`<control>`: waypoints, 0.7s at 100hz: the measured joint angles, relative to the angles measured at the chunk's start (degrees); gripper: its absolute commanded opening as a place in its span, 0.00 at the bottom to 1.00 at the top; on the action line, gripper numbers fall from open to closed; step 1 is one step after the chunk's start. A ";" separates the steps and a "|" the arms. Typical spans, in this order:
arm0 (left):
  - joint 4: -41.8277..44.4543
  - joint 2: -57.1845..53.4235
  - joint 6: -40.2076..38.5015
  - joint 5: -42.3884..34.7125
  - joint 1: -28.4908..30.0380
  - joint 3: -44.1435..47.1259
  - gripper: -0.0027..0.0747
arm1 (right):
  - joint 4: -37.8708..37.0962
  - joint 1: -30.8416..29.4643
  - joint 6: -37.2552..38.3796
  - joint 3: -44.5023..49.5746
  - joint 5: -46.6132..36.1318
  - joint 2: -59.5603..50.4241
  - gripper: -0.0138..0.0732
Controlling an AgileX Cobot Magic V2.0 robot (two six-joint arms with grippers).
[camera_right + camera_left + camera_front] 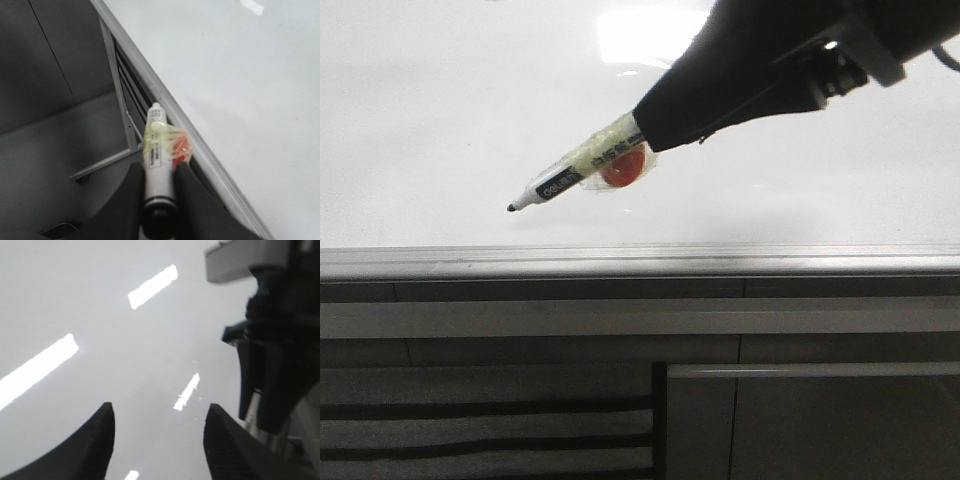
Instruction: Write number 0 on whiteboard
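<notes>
A: Starting at the left of the front view, the whiteboard (440,120) is bare. I see no number 0 on it, not a single stroke, so the writing looks not yet begun.

B: And the marker (570,176)?

A: It slants down toward eight o'clock, its black tip (511,208) low over the board near the silver edge rail (620,260). I cannot tell whether the tip touches the surface or hangs just above it.

B: That is the first risk, then.

A: Yes. If the tip rides above the board, I judge the loop would come out broken or missing. If it presses too hard at this shallow slant, the pen could skid or twist in the grip.

B: How is it held?

A: The right gripper (159,180) has its fingers closed tight on the barrel, with yellowish tape (156,142) and a red piece (182,150) bound to it. The tape probably helps against slipping.

B: Anything else?

A: The tip sits close to the rail at six o'clock, so a wide oval might run off the board's edge.

B: And the other arm?

A: The left gripper (157,440) hangs over the board with jaws spread wide and nothing between them, just beside the right arm (270,350) at three o'clock. They could collide if the stroke sweeps that way.
</notes>
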 measured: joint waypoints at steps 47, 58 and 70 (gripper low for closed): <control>-2.26 -14.78 -0.46 11.90 0.00 0.07 0.40 | -2.21 0.11 -1.05 -10.45 -4.31 11.87 0.07; -2.39 -14.78 -0.46 12.43 0.00 0.12 0.40 | -2.92 0.08 -1.14 -11.73 -6.26 11.63 0.07; -2.39 -14.84 -0.46 12.55 0.00 0.21 0.40 | -4.22 -2.43 -1.18 -12.13 -8.51 8.09 0.07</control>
